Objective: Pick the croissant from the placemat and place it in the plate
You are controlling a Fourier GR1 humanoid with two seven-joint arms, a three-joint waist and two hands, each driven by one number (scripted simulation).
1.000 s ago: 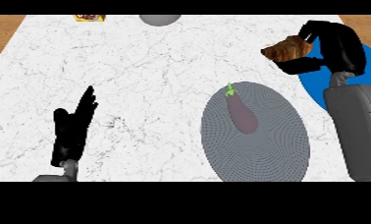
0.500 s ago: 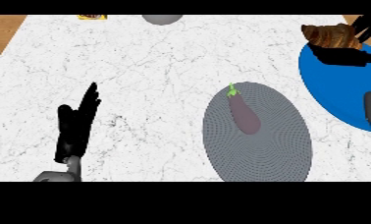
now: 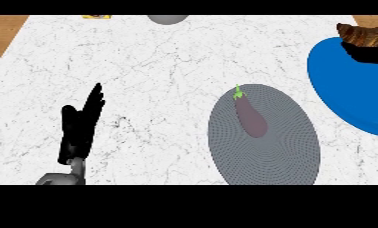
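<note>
A brown croissant (image 3: 357, 34) shows at the right edge of the head view, above the far rim of the blue plate (image 3: 341, 91). Just beneath it only a black part of my right hand (image 3: 363, 53) is visible, curled against the croissant; the rest is cut off by the edge. The grey oval placemat (image 3: 275, 159) lies left of the plate with a purple eggplant (image 3: 250, 117) on its upper part. My left hand (image 3: 80, 128) rests open at the lower left, fingers straight and pointing away, far from the mat.
A grey round object (image 3: 168, 19) and a small yellow item (image 3: 96, 16) sit at the counter's far edge. A wooden strip (image 3: 9, 31) borders the white marble top at the upper left.
My right hand has carried the croissant rightward over the plate and has slid mostly out of view. The left hand and the eggplant have not moved.
</note>
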